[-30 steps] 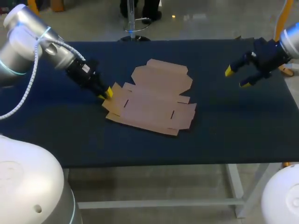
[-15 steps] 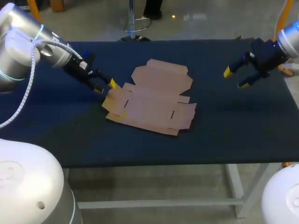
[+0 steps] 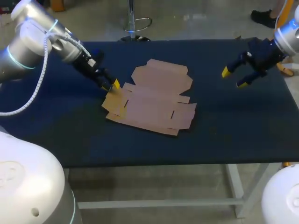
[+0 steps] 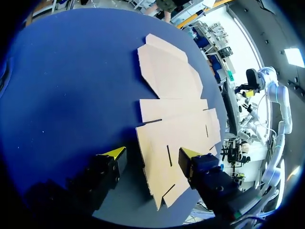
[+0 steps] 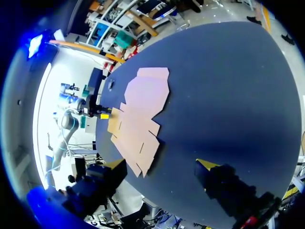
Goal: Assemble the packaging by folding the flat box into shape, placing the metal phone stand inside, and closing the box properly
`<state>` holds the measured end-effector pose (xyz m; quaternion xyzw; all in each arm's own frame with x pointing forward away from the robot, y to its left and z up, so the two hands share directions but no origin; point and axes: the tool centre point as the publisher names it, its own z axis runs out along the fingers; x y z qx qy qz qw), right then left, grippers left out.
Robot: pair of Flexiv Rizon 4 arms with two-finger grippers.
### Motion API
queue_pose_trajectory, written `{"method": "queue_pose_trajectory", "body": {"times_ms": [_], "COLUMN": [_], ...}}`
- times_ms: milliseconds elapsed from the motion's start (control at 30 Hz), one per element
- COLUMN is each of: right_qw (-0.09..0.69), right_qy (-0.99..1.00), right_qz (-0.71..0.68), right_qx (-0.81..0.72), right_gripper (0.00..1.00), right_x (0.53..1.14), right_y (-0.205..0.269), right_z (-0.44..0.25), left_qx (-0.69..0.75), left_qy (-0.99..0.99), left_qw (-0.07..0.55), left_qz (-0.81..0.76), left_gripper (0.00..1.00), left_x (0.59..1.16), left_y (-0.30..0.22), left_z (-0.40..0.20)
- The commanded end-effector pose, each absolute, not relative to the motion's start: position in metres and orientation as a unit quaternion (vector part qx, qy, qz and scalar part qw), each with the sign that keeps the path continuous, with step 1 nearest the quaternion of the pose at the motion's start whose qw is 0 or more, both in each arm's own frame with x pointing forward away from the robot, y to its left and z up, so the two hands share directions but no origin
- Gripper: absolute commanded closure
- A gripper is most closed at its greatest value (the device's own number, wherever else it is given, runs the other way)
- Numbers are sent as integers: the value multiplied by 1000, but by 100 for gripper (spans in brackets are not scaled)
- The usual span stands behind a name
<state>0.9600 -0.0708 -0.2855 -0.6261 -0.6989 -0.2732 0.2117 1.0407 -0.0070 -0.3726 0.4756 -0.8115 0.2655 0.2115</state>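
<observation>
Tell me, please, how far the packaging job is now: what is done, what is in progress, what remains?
Done: nothing visible; the cardboard box lies flat and unfolded on the table. In hand: the left gripper is at the box's left flap, fingers open astride its edge; the right gripper hangs open, apart from it. Left: folding, putting in the phone stand, which is not in view, and closing.

You saw your right arm (image 3: 288,38) cut off at the head view's edge. Your left tool (image 3: 110,86) hid the flat box (image 3: 154,100) corner, so contact was unclear.
</observation>
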Motion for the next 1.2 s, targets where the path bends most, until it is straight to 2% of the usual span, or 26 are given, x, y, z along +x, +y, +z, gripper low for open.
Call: {"method": "queue_pose_trajectory", "body": {"times_ms": [33, 133, 167, 200, 700, 933, 1200], "right_qw": [215, 215, 215, 215, 217, 218, 217], "right_qy": [-700, -700, -700, -700, -702, -706, -708], "right_qz": [-271, -271, -271, -271, -277, -282, -289], "right_qx": [-625, -625, -625, -625, -620, -612, -607], "right_gripper": [0, 0, 0, 0, 0, 0, 0], "right_x": [962, 962, 962, 962, 952, 944, 934], "right_y": [-71, -70, -70, -70, -73, -72, -73], "right_z": [-286, -286, -286, -286, -285, -283, -280], "left_qx": [463, 469, 470, 472, 559, 593, 605], "left_qy": [-827, -827, -827, -826, -762, -725, -703], "left_qw": [241, 236, 236, 236, 192, 218, 220], "left_qz": [209, 199, 198, 197, 265, 274, 303], "left_gripper": [38, 66, 79, 100, 100, 100, 100], "left_x": [1046, 1045, 1045, 1044, 1003, 984, 963], "left_y": [-11, -13, -13, -14, -10, -17, -18], "left_z": [-377, -380, -382, -382, -366, -365, -372]}}
